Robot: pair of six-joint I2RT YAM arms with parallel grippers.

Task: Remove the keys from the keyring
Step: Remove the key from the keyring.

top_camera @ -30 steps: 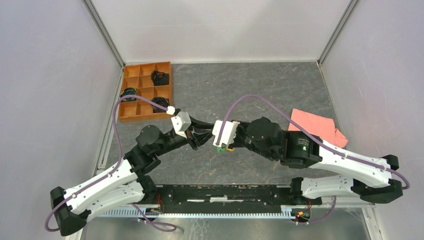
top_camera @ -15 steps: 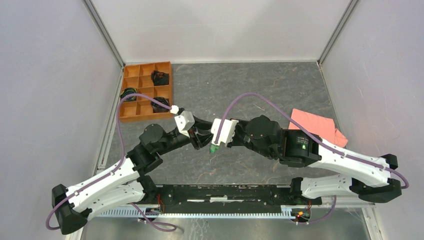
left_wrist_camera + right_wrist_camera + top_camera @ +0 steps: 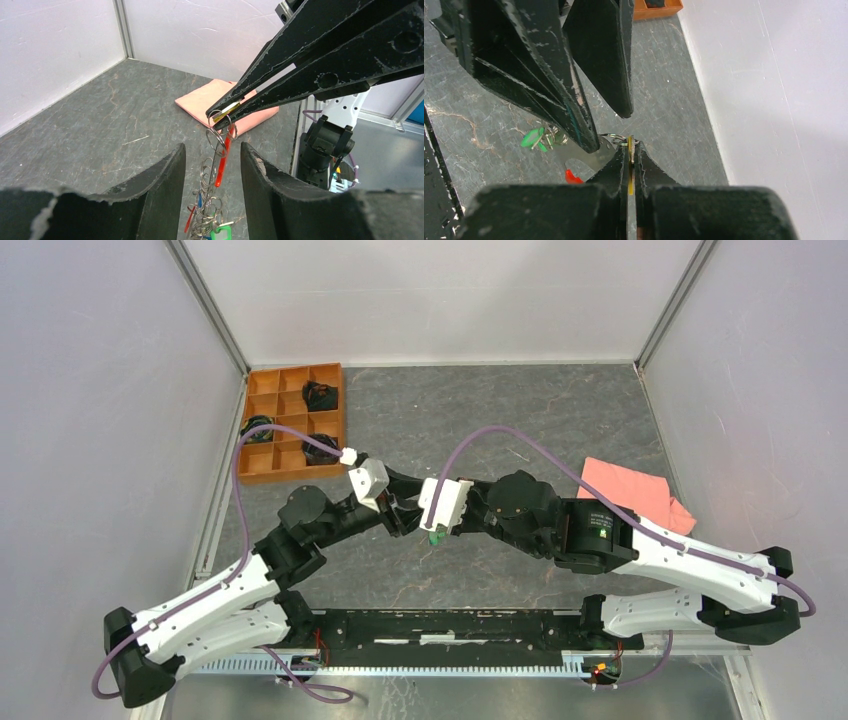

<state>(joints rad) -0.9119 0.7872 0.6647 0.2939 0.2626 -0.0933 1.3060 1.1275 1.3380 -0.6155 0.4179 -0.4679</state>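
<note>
Wrists levelled inward, nose to nose above the middle of the dark stone-patterned table (image 3: 520, 410). Right gripper (image 3: 220, 114) clamped on a thin yellow key (image 3: 226, 109), with the thin metal keyring (image 3: 216, 136), its red strap (image 3: 223, 160) and the coloured-headed keys (image 3: 207, 225) dangling below. Left gripper (image 3: 212, 150) parted, black fingers (image 3: 170, 175) on either side of that hanging bunch.

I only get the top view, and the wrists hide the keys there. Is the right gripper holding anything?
Observer: Yes. The right gripper is shut on a thin yellow piece, and the keyring hangs below it with its red strap.
Operator: And the left gripper?
Observer: The left gripper is open, one finger on either side of the hanging keyring, neither visibly touching it.
</note>
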